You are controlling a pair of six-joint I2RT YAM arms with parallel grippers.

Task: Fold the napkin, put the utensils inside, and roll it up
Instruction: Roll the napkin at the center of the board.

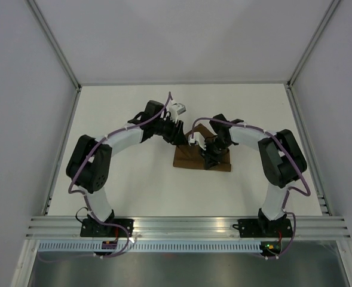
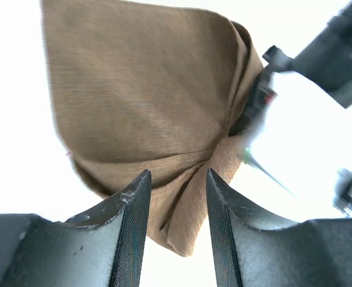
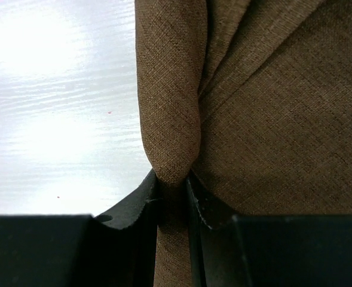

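right fingers (image 3: 137,203): clenched on a gathered fold of the napkin (image 3: 271,119). the cloth bunches into a rounded ridge just above the tips and runs down between them. the pads press it from both sides, no gap showing.

right gripper (image 3: 173,179): white counter (image 3: 56,89) shows to the left of the ridge. brown cloth fills the rest of the wrist view, with one diagonal crease across it.

left fingers (image 2: 134,209): released, standing apart. a creased point of the napkin shows in the gap between them. neither pad presses the cloth.

left gripper (image 2: 177,179): past the tips the napkin spreads into a broad, fairly smooth sheet, with pleats drawn toward its right edge. the black tip of the right arm (image 2: 337,48) meets that pleated edge; it is blurred, detail not readable.

top view: the napkin sits about midway between the counter's near and far edges, a little right of centre. its near part lies flat in a dark brown band. the far part lies on the counter, its corner pointing to the far edge between the two grippers. the left gripper is at the napkin's far left side, the right gripper over its middle. both arms curve in from the near edge, their wrists close together above the cloth.

no utensils can be made out in any view.
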